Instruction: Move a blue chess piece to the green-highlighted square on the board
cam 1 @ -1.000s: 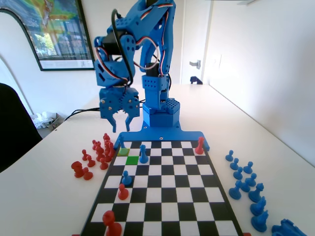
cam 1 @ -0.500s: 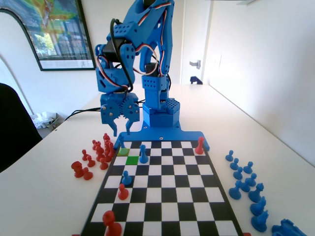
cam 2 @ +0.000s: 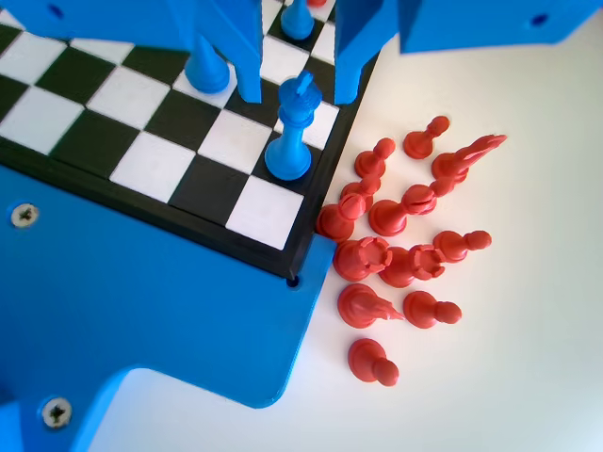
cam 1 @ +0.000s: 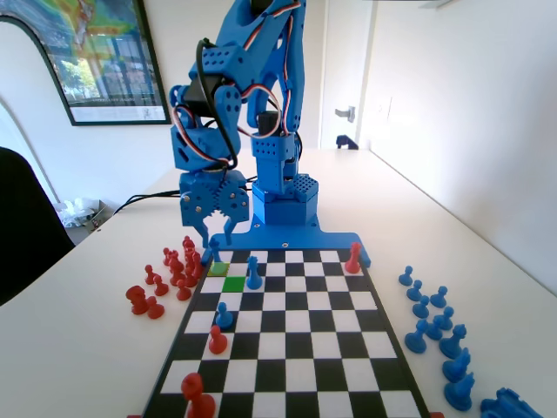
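Observation:
In the fixed view my gripper [cam 1: 216, 239] hangs open, low over the far left corner of the board [cam 1: 296, 348]. The bright green square [cam 1: 233, 284] lies just in front of it, with a duller yellow-green square [cam 1: 218, 269] diagonally behind. The blue pawn [cam 1: 224, 315] stands two rows nearer the camera, apart from the gripper. A taller blue piece [cam 1: 252, 273] stands right of the green square. In the wrist view the gripper [cam 2: 298, 92] straddles a cross-topped blue piece [cam 2: 290, 141] near the corner of the board [cam 2: 151, 165], without touching it.
Red pieces [cam 1: 174, 270] lie in a heap off the board's left edge, close to the gripper, and appear again in the wrist view as toppled red pieces [cam 2: 405, 245]. Spare blue pieces [cam 1: 435, 322] stand to the right. A red pawn [cam 1: 218, 340] and another red piece [cam 1: 352, 258] are on the board.
The gripper has come down, towards the board's far left corner. Its jaws stayed open. No piece has moved.

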You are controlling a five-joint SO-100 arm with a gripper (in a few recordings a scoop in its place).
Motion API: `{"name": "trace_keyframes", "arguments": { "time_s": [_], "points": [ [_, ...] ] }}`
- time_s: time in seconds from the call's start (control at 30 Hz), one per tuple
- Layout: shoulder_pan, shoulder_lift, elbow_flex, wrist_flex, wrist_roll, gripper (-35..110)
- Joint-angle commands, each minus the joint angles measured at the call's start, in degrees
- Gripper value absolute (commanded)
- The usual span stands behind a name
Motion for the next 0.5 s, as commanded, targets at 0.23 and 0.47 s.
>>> {"name": "trace_keyframes", "arguments": {
  "time_s": [0.23, 0.47],
  "points": [
    [2.55, 0.88, 3.08, -4.92, -3.69, 11],
    [1.93, 0.88, 4.04, -6.15, -3.16, 11]
  ]
}}
